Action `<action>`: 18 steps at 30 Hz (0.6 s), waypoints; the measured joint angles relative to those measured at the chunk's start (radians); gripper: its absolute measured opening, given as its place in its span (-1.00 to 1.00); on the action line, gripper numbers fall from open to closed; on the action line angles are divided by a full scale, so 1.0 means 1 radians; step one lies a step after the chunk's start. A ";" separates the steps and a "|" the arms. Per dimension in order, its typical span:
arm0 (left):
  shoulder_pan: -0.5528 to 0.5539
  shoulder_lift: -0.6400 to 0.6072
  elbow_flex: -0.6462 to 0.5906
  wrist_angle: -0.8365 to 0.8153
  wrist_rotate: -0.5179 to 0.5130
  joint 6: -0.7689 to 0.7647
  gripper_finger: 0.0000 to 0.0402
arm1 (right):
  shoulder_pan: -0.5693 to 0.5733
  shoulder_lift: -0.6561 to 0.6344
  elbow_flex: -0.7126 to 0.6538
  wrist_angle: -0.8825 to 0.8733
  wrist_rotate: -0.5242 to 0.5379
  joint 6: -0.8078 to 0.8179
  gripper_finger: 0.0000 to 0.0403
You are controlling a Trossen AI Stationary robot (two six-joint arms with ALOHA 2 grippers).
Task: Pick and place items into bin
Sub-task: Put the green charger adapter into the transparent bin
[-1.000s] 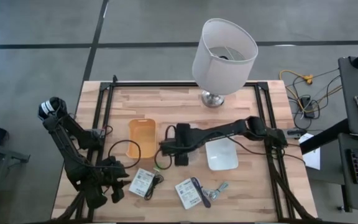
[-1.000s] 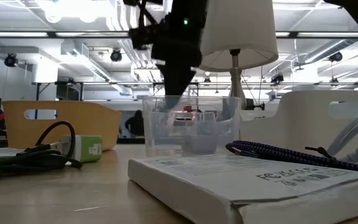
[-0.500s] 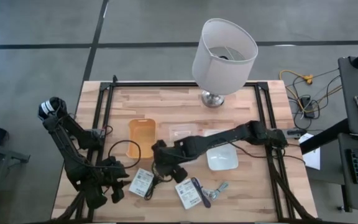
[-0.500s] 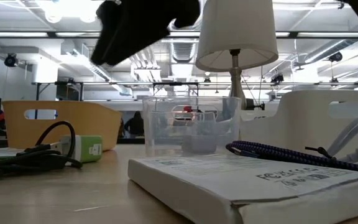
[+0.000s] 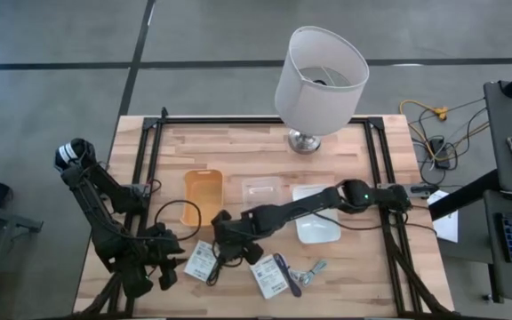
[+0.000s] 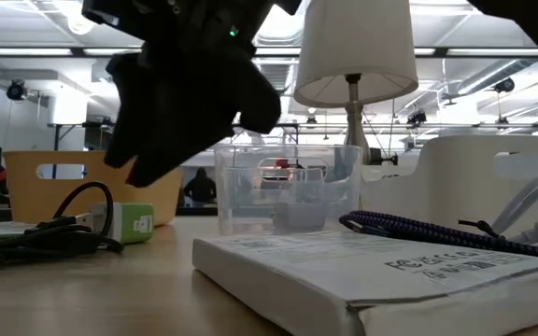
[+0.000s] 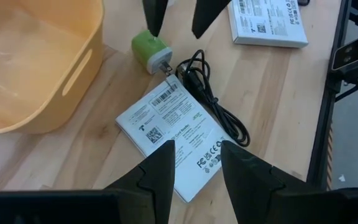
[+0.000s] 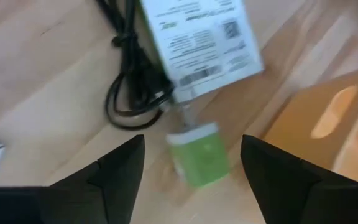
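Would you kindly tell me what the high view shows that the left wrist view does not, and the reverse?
Only the high view shows the lamp, the clear tub and the white bin. Only the left wrist view shows the print on the label card and the green block's prongs. Both show the orange bin, the black cable and the open right hand over the green block.

Bright ceiling glare in low view; right wrist view motion-blurred.
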 joint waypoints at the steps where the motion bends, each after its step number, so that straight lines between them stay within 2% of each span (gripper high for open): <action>1: 0.000 0.000 0.000 -0.001 -0.002 0.000 -0.43 | 0.000 0.004 0.000 0.013 0.001 -0.015 0.26; 12: 0.000 0.000 -0.001 0.001 -0.003 -0.001 -0.43 | -0.023 0.053 0.000 0.049 -0.003 -0.042 0.16; 18: 0.000 0.000 -0.001 0.000 -0.003 -0.001 -0.43 | -0.055 0.060 0.000 0.036 -0.033 0.008 0.11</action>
